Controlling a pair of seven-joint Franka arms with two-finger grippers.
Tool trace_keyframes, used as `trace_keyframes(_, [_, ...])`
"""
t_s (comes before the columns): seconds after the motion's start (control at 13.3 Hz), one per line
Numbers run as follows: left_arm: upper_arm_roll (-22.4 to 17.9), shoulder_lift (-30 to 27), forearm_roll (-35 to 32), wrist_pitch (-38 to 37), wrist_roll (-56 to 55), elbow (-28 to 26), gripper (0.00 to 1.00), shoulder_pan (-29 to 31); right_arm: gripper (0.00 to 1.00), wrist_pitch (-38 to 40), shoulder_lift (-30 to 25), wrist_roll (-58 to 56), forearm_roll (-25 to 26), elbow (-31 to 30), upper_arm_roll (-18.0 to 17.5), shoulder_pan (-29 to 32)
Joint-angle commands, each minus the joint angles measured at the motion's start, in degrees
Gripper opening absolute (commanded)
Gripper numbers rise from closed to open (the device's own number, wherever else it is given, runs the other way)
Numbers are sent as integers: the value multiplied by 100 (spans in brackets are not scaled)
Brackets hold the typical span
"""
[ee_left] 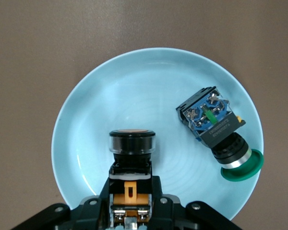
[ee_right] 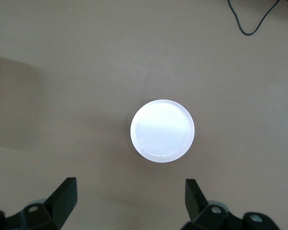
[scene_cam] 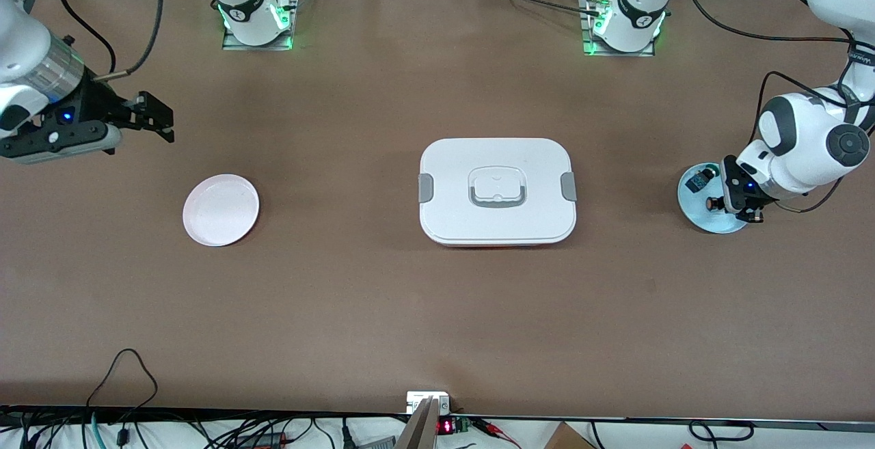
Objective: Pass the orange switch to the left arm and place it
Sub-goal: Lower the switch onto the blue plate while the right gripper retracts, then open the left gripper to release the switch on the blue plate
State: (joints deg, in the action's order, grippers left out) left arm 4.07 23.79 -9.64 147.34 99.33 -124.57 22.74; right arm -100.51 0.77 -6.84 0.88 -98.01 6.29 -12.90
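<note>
On the pale blue round plate, the left gripper pinches the small black orange-capped switch, which could slip when lifted, while the right gripper waits spread above the white round plate.

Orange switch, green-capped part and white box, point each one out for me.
orange switch (ee_left: 132,143), left wrist view, black collar.
green-capped part (ee_left: 213,120), left wrist view, blue body.
white box (scene_cam: 497,155), front view, lid.

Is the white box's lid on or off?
On. The lid sits flush on the box, grey side clips at both ends, handle lying flat in the centre.
</note>
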Motion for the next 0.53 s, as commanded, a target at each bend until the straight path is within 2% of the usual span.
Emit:
trace_keyframes(0.0, [94,12,-99,58,-141,-85,42,99,100,-118,-173,138,-61,-202,-31,25])
trace_keyframes(0.15, [94,12,-99,49,-142,-85,44,99,100,-83,-173,139,-61,-175,-49,33])
trace_keyframes(0.23, [94,12,-99,40,-142,-85,52,99,100,-83,-173,121,-52,-132,-57,60])
trace_keyframes(0.3, [103,-6,-99,14,-124,-85,80,107,100,-83,-173,69,-35,-122,-66,95])
trace_keyframes(0.38, [112,-41,-99,-30,-80,-67,100,107,100,-83,-173,51,-35,-131,-66,165])
trace_keyframes(0.45, [112,-102,-99,-108,-71,-50,100,99,100,-83,-173,51,-44,-131,-66,183])
